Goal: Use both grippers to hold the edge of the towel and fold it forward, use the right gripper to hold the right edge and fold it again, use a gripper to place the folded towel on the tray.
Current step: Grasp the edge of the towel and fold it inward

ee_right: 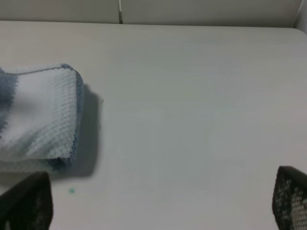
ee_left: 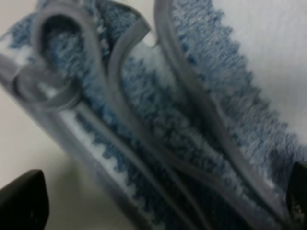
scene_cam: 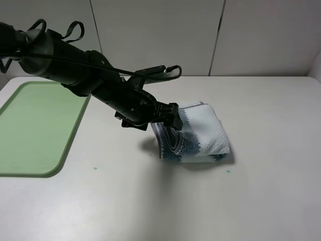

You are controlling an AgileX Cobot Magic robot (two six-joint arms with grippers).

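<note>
My left arm slanted down from upper left – left gripper spread at folded towel, frame centre; right gripper spread too.

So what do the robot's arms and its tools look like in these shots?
The left arm is glossy black, a thick jointed tube narrowing toward its tool, with black cables looping along its back. In the left wrist view only dark finger tips show at the frame's edges. The right tool shows two dark fingers, one with a mesh-like textured face. The right arm itself is out of sight.
</note>
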